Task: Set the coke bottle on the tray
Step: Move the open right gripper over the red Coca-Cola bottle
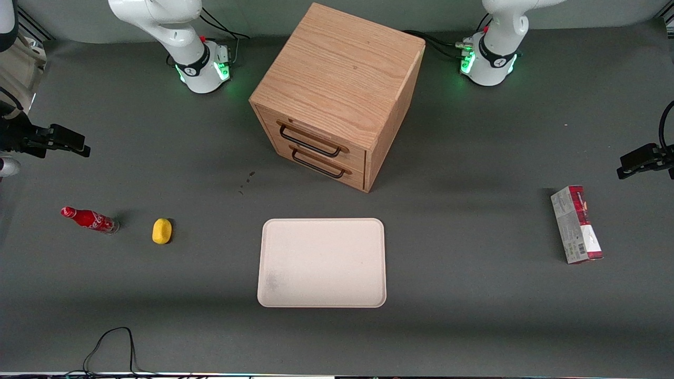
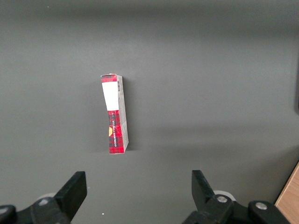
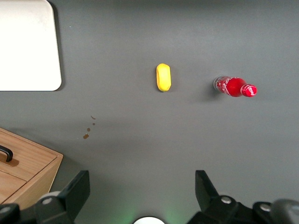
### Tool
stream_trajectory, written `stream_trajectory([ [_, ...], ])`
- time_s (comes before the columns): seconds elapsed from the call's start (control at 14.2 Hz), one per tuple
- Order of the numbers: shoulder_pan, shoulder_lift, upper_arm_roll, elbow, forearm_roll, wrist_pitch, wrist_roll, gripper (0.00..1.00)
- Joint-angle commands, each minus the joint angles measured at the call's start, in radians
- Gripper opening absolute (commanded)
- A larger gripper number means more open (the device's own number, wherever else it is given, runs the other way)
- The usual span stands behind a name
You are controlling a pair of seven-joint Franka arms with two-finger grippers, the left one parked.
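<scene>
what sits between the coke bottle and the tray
A yellow object lies on the table between the coke bottle and the tray. The gripper, jaws open, hangs high above the table with nothing between it and the bottle.

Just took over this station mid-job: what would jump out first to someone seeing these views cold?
The wooden drawer cabinet dominates mid-table, with the pale tray bare in front of it, nearer the front camera. The red coke bottle lies toward the working arm's end, beside a yellow lump; a red-and-grey carton lies toward the parked arm's end. The right end effector hangs open, high above the table, holding nothing.
</scene>
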Motion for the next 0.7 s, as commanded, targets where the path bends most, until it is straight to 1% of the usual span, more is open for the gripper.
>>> stream_trajectory([
  [0.0,0.002,-0.008,0.004,-0.005,-0.015,-0.001,0.026,1.00],
  [0.49,0.000,-0.009,-0.001,-0.012,-0.012,-0.007,0.030,1.00],
  [0.63,-0.006,-0.008,-0.007,-0.015,-0.018,-0.004,0.082,1.00],
])
